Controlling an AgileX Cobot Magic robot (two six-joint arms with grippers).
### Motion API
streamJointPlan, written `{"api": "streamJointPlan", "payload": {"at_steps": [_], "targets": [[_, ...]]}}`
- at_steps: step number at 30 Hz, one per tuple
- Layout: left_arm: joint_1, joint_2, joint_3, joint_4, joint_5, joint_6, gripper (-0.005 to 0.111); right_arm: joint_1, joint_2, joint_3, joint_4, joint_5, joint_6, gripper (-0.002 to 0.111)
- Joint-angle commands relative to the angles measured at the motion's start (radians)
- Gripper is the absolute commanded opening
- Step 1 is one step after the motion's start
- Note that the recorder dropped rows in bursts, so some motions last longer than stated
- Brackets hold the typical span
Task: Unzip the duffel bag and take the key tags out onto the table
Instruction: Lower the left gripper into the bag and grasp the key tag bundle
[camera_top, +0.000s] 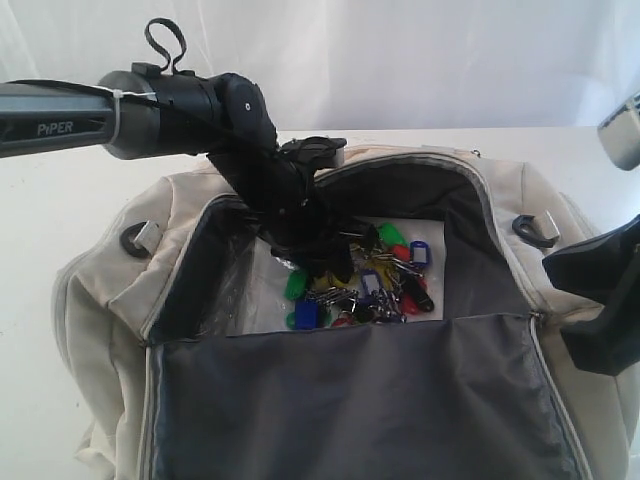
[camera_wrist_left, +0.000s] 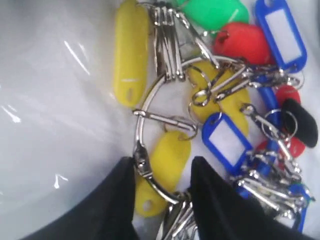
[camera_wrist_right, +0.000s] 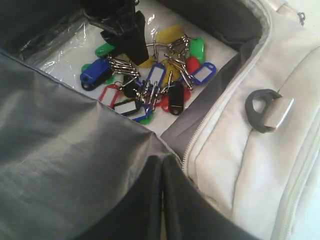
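Backdrop: a white curtain (camera_top: 400, 50) is hanging behind a broad plain white tabletop (camera_top: 60, 200), which is filling the upper half of the exterior frame.

The large cream-beige fabric duffel bag (camera_top: 100, 290) (camera_wrist_right: 235, 165) is sitting centre and low in the frame with its zip undone. Its dark grey lining flap (camera_top: 350, 400) (camera_wrist_right: 60, 150) is lying folded out toward the bottom edge. One black strap ring (camera_top: 530, 228) (camera_wrist_right: 260, 107) is showing at the bag's right end.

The bunch of red, green, yellow, blue and black plastic key tags (camera_top: 365, 285) (camera_wrist_left: 227, 137) (camera_wrist_right: 160, 85) is lying inside the bag, mid-frame, on a white floor under clear plastic film (camera_wrist_left: 50, 100). It is not on the table.

The grey arm tube marked PiPER (camera_top: 60, 120) is coming in from the upper left. It is putting the left gripper (camera_top: 300, 255) (camera_wrist_left: 162, 162) (camera_wrist_right: 131, 50) down into the opening, at the left edge of the bunch.
- Its jaws are standing partly apart.
- A yellow tag (camera_wrist_left: 167, 155) and the clasp end of a large metal ring (camera_wrist_left: 141, 105) are sitting in the gap.
- I cannot tell whether the fingers are actually clamping them.

The right gripper (camera_top: 600, 300) (camera_wrist_right: 162, 160) is sitting at the right edge of the frame, by the flap's right corner.
- Its jaws are closed, fingers meeting along a thin seam.
- The tips are hovering in the air above the bag's right side. No fabric is pinched between them.
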Motion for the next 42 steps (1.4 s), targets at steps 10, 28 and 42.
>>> {"api": "streamJointPlan", "payload": {"at_steps": [10, 28, 42], "targets": [[-0.005, -0.015, -0.111, -0.032, 0.177, 0.442, 0.058, 0.005, -0.008, 0.002, 0.000, -0.011, 0.014, 0.000], [-0.191, 0.077, -0.139, 0.299, 0.148, 0.693, 0.071, 0.005, -0.008, 0.002, 0.000, -0.015, 0.014, 0.000], [-0.191, 0.075, -0.141, 0.672, 0.152, 0.397, 0.004, 0.005, -0.008, 0.002, 0.000, -0.019, 0.014, 0.000]]}}
